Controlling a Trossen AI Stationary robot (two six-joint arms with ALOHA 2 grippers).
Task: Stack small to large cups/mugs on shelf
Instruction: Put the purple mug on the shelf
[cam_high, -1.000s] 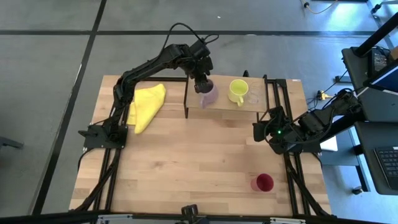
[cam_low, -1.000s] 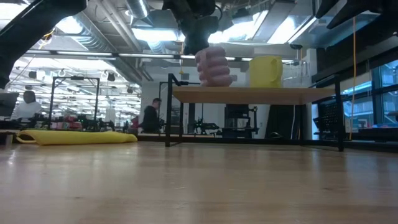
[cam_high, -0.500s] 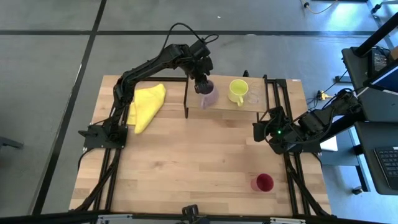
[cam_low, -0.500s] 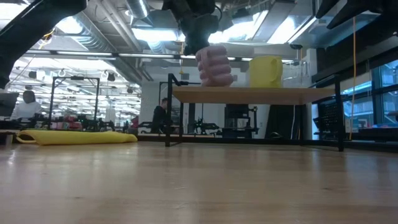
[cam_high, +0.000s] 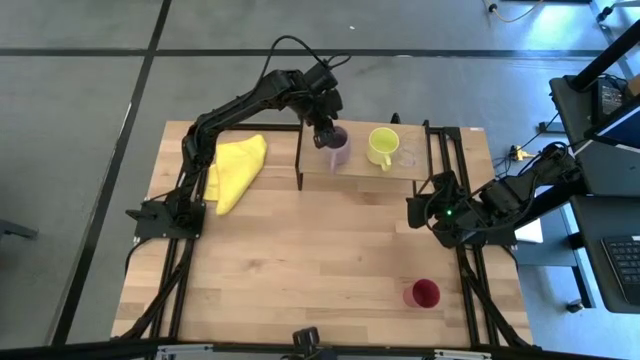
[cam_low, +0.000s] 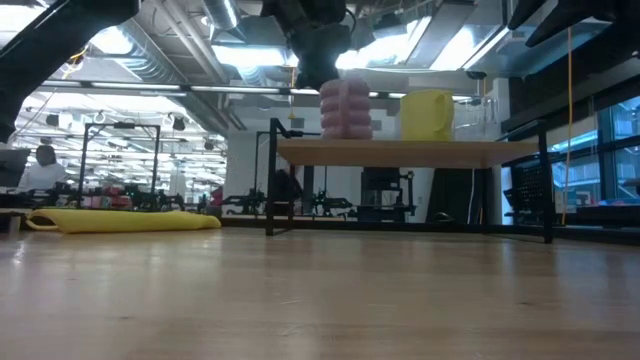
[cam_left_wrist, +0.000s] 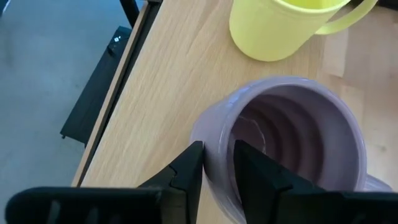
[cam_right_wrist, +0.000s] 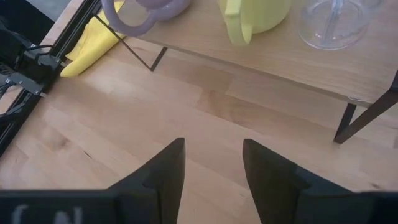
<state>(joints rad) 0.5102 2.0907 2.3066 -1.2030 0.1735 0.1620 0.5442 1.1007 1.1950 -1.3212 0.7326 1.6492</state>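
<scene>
My left gripper (cam_high: 326, 133) is over the left part of the shelf (cam_high: 360, 172), open around the rim wall of the lilac purple mug (cam_high: 336, 151), which stands upright on the board in the low view (cam_low: 345, 108). The yellow-green mug (cam_high: 381, 146) stands to its right on its base, and the tiny clear glass (cam_high: 406, 156) stands further right. The dark red cup (cam_high: 424, 293) stands on the table near the front right. My right gripper (cam_right_wrist: 211, 162) is open and empty above the table's right side (cam_high: 424, 207). My left gripper has let go of the lilac mug but is still around its rim wall (cam_left_wrist: 214, 134), one finger inside the mug (cam_left_wrist: 255, 177) and one outside (cam_left_wrist: 186, 177). The fingers come from above, pointing down. The mug is upright, its base on the shelf board (cam_low: 410, 152).
A yellow cloth (cam_high: 238, 170) lies on the table left of the shelf. The shelf's black legs (cam_high: 300, 160) stand at its corners. Black frame rails run along the table's left and right sides. People show in the room behind.
The lilac mug was tilted in my left gripper just above the shelf board. It has come upright and now stands level on the board, and the gripper has opened, letting go of it.
</scene>
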